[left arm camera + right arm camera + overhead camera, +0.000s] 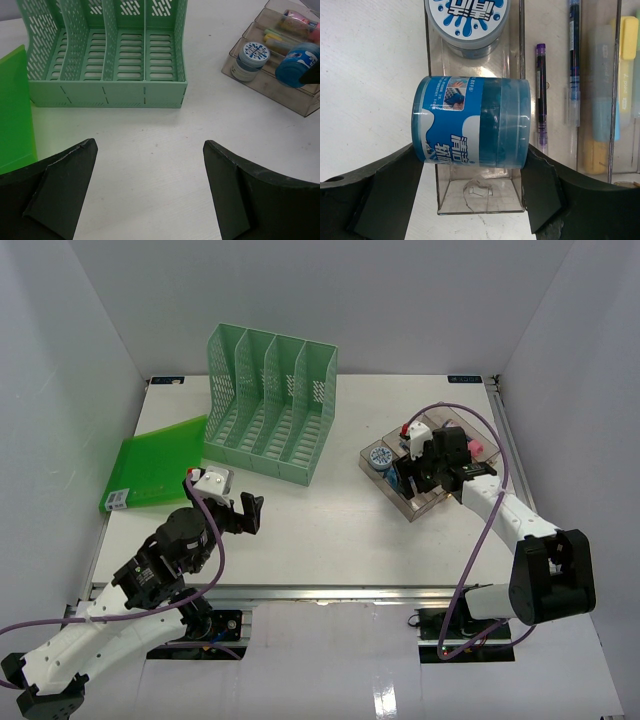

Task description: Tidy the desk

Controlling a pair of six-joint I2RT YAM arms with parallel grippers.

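Note:
The desk is a white tabletop with a metal rail along its front. My right gripper is shut on a blue jar lying on its side, its fingers pressed on the jar's two ends. It holds the jar over the near-left compartment of a clear tiered tray. In the top view the jar shows below the right gripper. My left gripper is open over bare desk, nothing between its fingers, in front of the green file rack.
A round tub with a white and blue lid sits in the tray beyond the jar. Pens and highlighters fill the other compartments. A green folder lies flat left of the rack. White walls enclose the desk.

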